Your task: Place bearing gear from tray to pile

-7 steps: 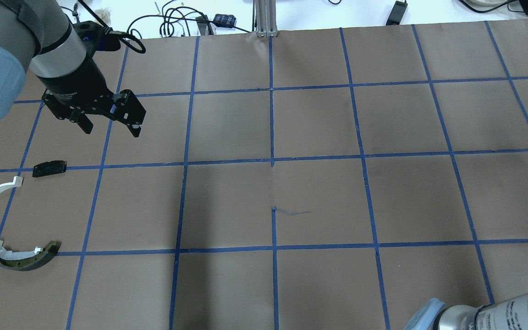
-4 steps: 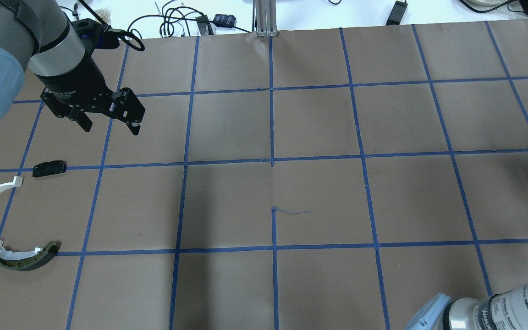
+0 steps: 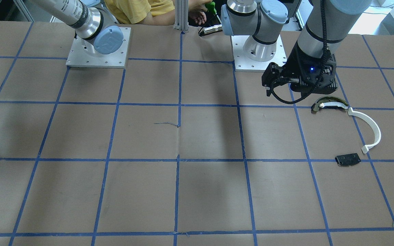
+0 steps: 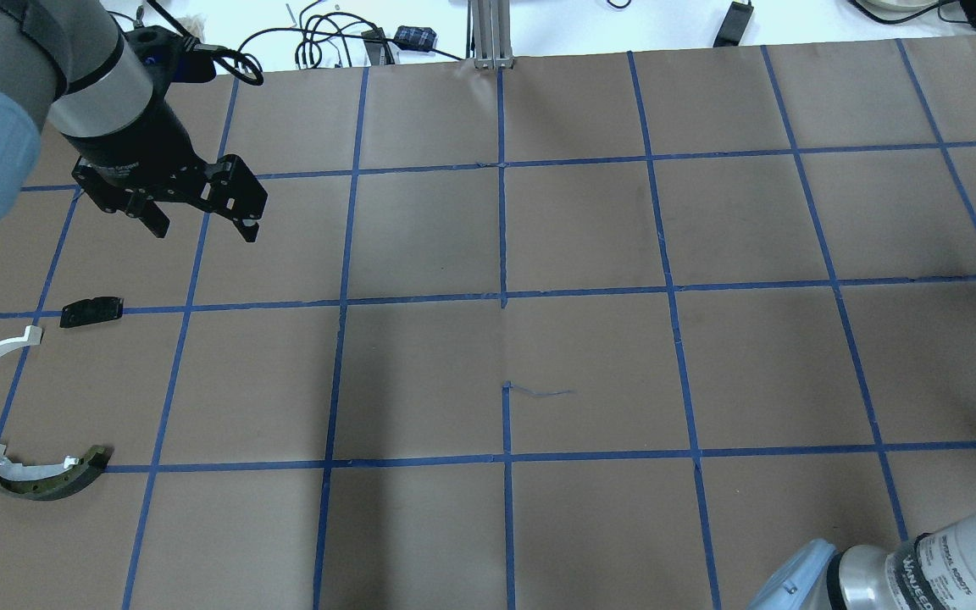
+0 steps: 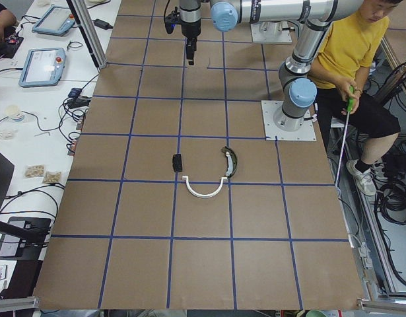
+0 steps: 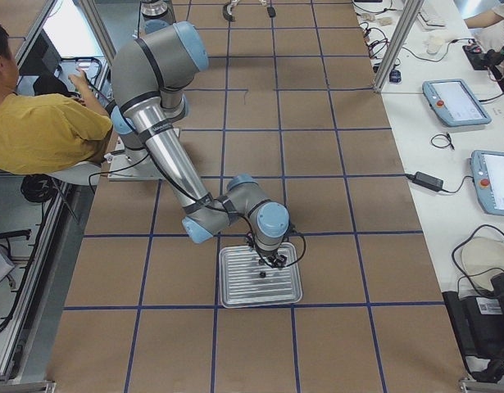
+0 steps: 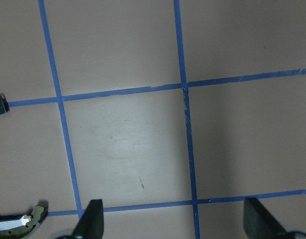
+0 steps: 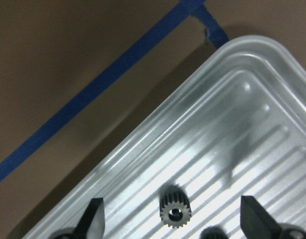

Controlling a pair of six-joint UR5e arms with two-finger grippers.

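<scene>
Black right jaws stand wide open and empty, hanging low over a ribbed metal tray (image 8: 232, 64). Between their two tips sits the bearing gear (image 8: 174, 213), a small dark toothed wheel with its bore facing up, resting on the tray's ridged floor. Another small dark part (image 8: 212, 233) lies just beside it, toward one tip, mostly cut off by the frame edge. The tray sits on the brown paper counter (image 6: 333, 205) at the robot's right end, close to a blue tape line.

Well apart, at the counter's other end, the left jaws are also spread wide and hold nothing, above bare paper. Near them lies the pile (image 3: 347, 159): a white curved strip (image 3: 377, 130), a dark curved piece (image 4: 47, 487) touching its end, and a black plate (image 4: 91, 311).

Likely risks: the gear is small and the tray ridged, so an off-centre closing could tip it or roll it away. The neighbouring part could get pinched too. A weak grip might drop the gear on the long carry.
</scene>
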